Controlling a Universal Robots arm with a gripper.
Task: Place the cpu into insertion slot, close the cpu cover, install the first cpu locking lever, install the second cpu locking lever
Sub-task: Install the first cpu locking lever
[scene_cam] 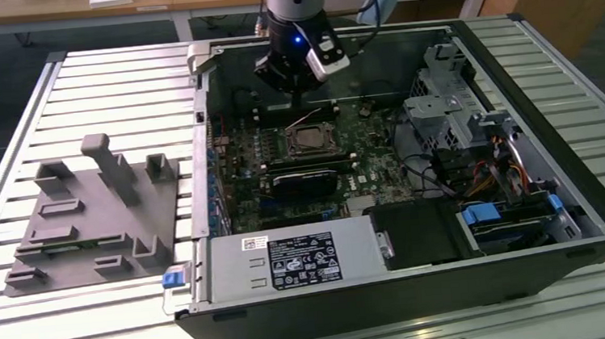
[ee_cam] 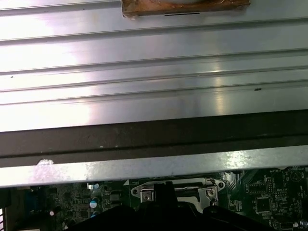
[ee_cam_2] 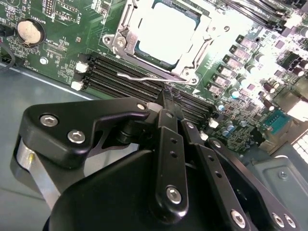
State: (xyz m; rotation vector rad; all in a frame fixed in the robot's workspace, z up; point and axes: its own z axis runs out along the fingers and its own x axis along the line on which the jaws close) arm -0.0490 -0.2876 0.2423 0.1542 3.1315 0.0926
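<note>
The cpu (ee_cam_2: pixel 166 26), pale and square, lies in the insertion slot (scene_cam: pixel 309 141) on the green motherboard (ee_cam_2: pixel 48 62). The silvery cpu cover (ee_cam_2: pixel 122 41) lies flat around it as a frame. A thin wire locking lever (ee_cam_2: pixel 139 77) runs along the socket's edge nearest the fingers, slightly raised. My gripper (ee_cam_2: pixel 166 96) is shut with nothing between its black fingers, and its tips sit right at that lever. In the exterior view the gripper (scene_cam: pixel 297 99) hangs inside the open computer case, just behind the slot. The first wrist view shows the cover's edge (ee_cam: pixel 175 190) below the case wall.
A black heatsink block (scene_cam: pixel 303 177) sits just in front of the socket, and long memory slots (ee_cam_2: pixel 120 82) lie between it and my fingers. A drive cage (scene_cam: pixel 449 109) and cables fill the case's right side. A grey fixture (scene_cam: pixel 89 210) stands on the slatted table.
</note>
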